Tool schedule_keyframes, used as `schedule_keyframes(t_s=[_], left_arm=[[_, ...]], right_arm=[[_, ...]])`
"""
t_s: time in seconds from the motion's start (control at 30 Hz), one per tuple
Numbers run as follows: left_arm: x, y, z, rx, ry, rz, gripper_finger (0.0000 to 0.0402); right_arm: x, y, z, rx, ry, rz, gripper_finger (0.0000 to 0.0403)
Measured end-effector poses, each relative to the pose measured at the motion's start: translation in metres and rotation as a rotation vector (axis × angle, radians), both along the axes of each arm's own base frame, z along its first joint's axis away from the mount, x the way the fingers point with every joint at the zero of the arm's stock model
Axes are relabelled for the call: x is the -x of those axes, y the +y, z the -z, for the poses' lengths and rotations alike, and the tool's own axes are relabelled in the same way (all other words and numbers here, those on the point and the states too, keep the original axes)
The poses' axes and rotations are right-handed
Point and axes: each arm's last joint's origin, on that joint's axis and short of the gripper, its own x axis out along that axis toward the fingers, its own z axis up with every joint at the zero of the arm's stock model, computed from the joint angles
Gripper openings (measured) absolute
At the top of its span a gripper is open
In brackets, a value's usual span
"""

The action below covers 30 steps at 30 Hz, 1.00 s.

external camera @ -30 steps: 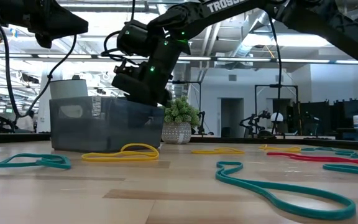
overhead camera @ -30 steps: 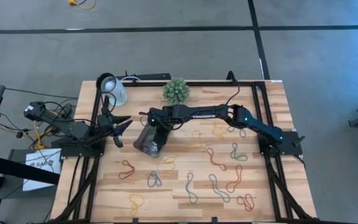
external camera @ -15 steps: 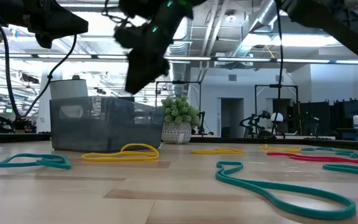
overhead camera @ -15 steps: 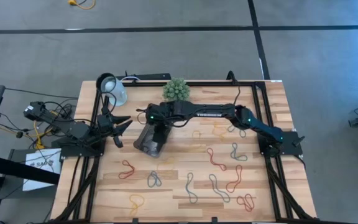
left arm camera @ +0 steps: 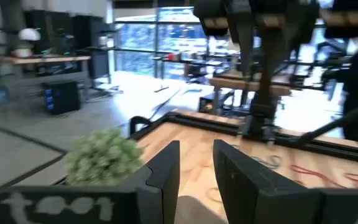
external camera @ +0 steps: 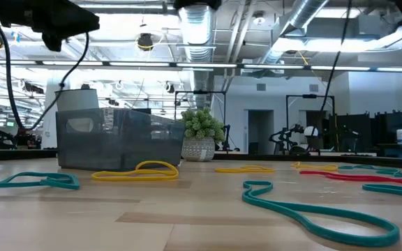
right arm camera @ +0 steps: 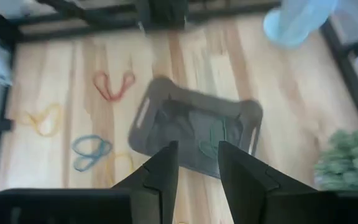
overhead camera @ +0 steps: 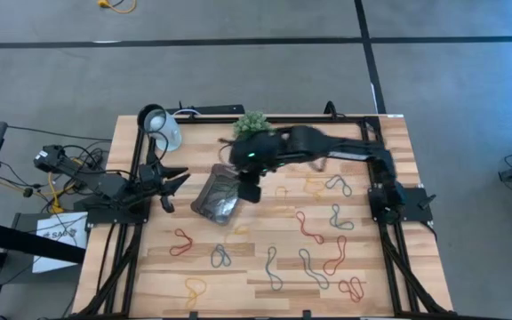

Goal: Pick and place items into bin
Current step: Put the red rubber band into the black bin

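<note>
The bin (right arm camera: 194,134), a dark smoky tray, rests flat on the wooden table left of its middle and has only a green loop (right arm camera: 213,140) in it. My right gripper (right arm camera: 197,165) hangs open high above the bin's (overhead camera: 217,201) right side, tilted down, with nothing between its fingers (overhead camera: 249,188). Many loops lie flat on the table: red (overhead camera: 182,242), yellow (overhead camera: 194,287), teal (overhead camera: 274,267). My left gripper (overhead camera: 178,180) waits open and level at the table's left edge, with a gap between its fingers in the left wrist view (left arm camera: 196,165).
A spiky green plant ball (overhead camera: 254,124) and a white lamp head (overhead camera: 160,124) stand at the far edge. In the low view, a yellow loop (external camera: 142,171) lies in front of the bin (external camera: 114,146), with teal loops (external camera: 313,209) nearer. A black frame (overhead camera: 372,178) runs along the table's sides.
My right gripper has risen steeply from inside the bin, out of the low view's top, and has drawn back a little toward the table's right edge. The bin stays where it was.
</note>
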Motion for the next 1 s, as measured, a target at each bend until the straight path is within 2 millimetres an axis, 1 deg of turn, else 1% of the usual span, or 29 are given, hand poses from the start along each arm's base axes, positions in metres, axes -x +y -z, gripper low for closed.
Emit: schedule_keyframes(t_s=[0.13,0.23,0.33,0.43,0.53,0.63,0.7,0.77,0.87,0.93,1.0], left_arm=[[0.0,-0.003,0.0,-0.011,0.0,0.05,0.0087],[0.001,-0.006,-0.003,-0.014,-0.024,0.068,0.0087],[0.003,-0.01,-0.006,-0.013,-0.044,0.109,0.0087],[0.005,-0.014,-0.009,-0.014,-0.068,0.149,0.0087],[0.007,-0.018,-0.01,-0.016,-0.08,0.183,0.0087],[0.009,-0.02,-0.01,-0.014,-0.078,0.197,0.0087],[0.009,-0.02,-0.01,-0.012,-0.076,0.19,0.0087],[0.009,-0.02,-0.01,-0.008,-0.079,0.181,0.0087],[0.01,-0.02,-0.012,0.001,-0.09,0.165,0.0087],[0.01,-0.02,-0.012,-0.006,-0.089,0.166,0.0087],[0.01,-0.019,-0.016,-0.003,-0.12,0.163,0.0087]], right_arm=[[0.031,0.015,-0.031,0.016,-0.044,-0.025,0.0107],[0.048,0.032,-0.044,0.097,-0.074,-0.002,0.0107],[0.062,0.053,-0.048,0.142,-0.068,-0.029,0.0107],[0.077,0.07,-0.043,0.154,-0.043,-0.075,0.0108],[0.097,0.077,-0.033,0.158,-0.048,-0.055,0.0108],[0.123,0.073,-0.02,0.14,-0.097,0.017,0.0108],[0.143,0.07,-0.006,0.114,-0.134,0.038,0.0108],[0.164,0.069,0.011,0.09,-0.187,0.028,0.0108],[0.19,0.068,0.045,0.051,-0.256,-0.003,0.0108],[0.204,0.066,0.068,0.027,-0.306,-0.017,0.0108],[0.216,0.063,0.089,-0.004,-0.351,-0.013,0.0108]])
